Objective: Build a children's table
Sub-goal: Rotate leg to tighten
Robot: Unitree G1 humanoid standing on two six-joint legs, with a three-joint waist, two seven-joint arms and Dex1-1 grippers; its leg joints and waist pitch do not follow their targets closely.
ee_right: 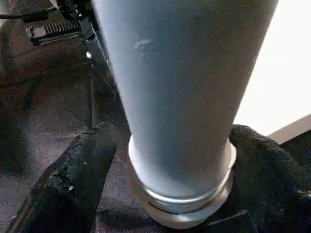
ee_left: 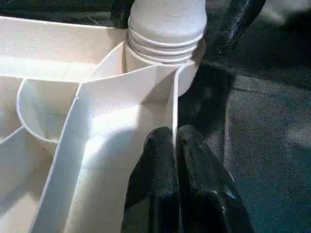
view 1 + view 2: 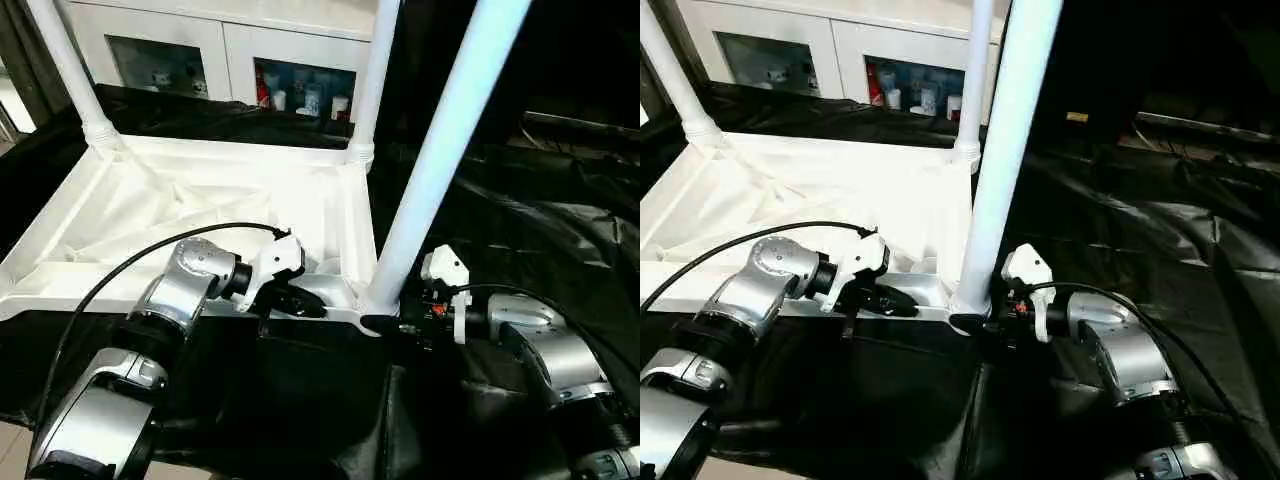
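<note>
A: Look down from the head first. Where is the children's table point(image 3: 190, 215)?

B: It lies upside down on the black cloth point(image 3: 540, 210). Two legs stand up at the far corners. A third leg point(image 3: 440, 150) stands in the near corner socket point(image 3: 372, 300), leaning a little.

A: What are the arms doing?

B: The left end effector point(image 3: 296, 298) sits at the near rim, right beside that socket. The right end effector point(image 3: 388, 322) is at the foot of the third leg.

A: Now the left wrist view?

B: The left fingers point(image 2: 155, 184) are pressed together, pinching a thin rib point(image 2: 173, 114) of the table. The leg's ringed end sits in the socket just past them.

A: And the right wrist view?

B: The right fingers point(image 1: 80, 174) stand wide, one on each side of the leg's collar point(image 1: 180, 204). I cannot tell if they squeeze it.

A: How do we do this step well?

B: I think the leg needs to go all the way in. Hold the table tight with the left. Stand the leg up straight, then push it down. If it leans, it may get stuck.
</note>
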